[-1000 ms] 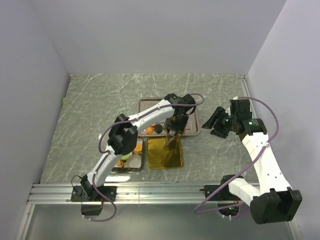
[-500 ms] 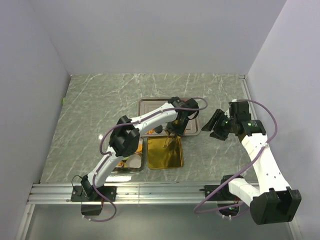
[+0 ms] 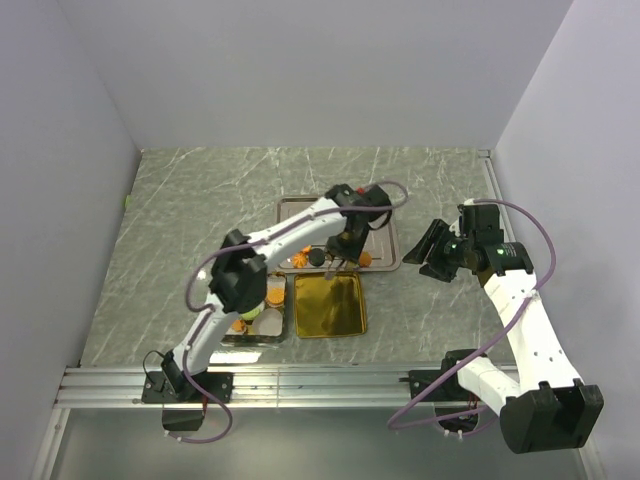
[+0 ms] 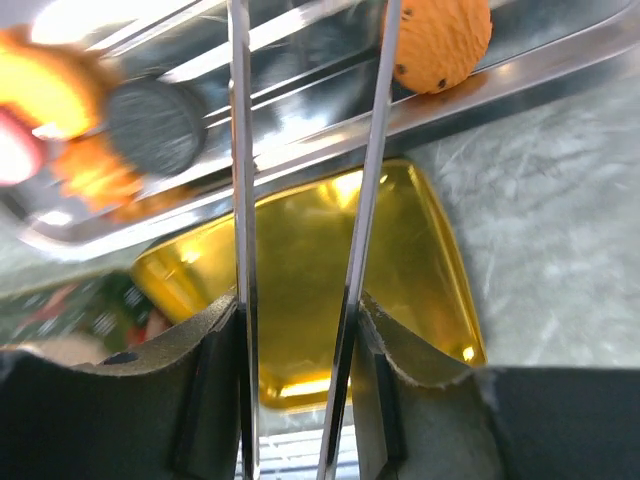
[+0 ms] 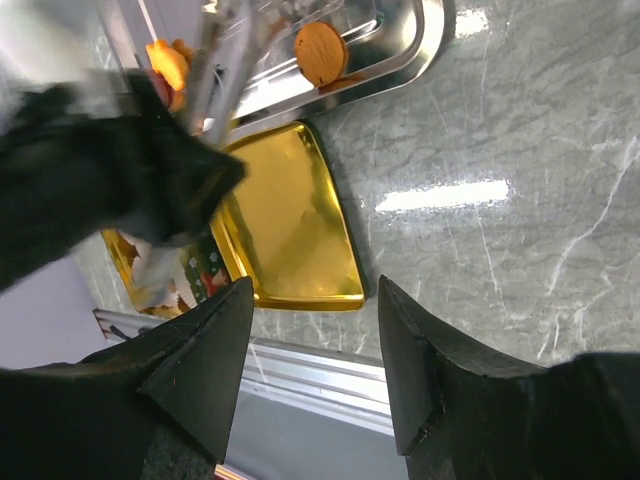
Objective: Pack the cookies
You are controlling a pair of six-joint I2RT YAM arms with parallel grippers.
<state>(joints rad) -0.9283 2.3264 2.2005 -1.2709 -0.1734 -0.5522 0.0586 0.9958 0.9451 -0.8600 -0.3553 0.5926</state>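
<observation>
My left gripper point(image 3: 351, 236) is shut on a pair of metal tongs point(image 4: 242, 200), whose two blades stand apart with nothing between them. It hangs over the silver tray point(image 3: 290, 208) that holds the cookies. In the left wrist view a black cookie point(image 4: 155, 125) lies left of the blades and an orange cookie point(image 4: 441, 42) lies at the right blade's tip. More orange pieces point(image 4: 45, 90) are blurred at far left. From above, the black cookie point(image 3: 316, 257) and an orange one point(image 3: 365, 259) show by the tray's near rim. My right gripper point(image 3: 432, 251) is open and empty, right of the tray.
An empty gold tin tray point(image 3: 328, 305) lies just in front of the silver tray and also shows in the right wrist view point(image 5: 290, 215). A decorated tin point(image 3: 258, 316) holding orange and green pieces sits to its left. Grey walls enclose the marble table point(image 3: 180, 220).
My left gripper has barely moved, and the tongs' tips are still at the gold tray's far edge. The right arm has hardly moved.
</observation>
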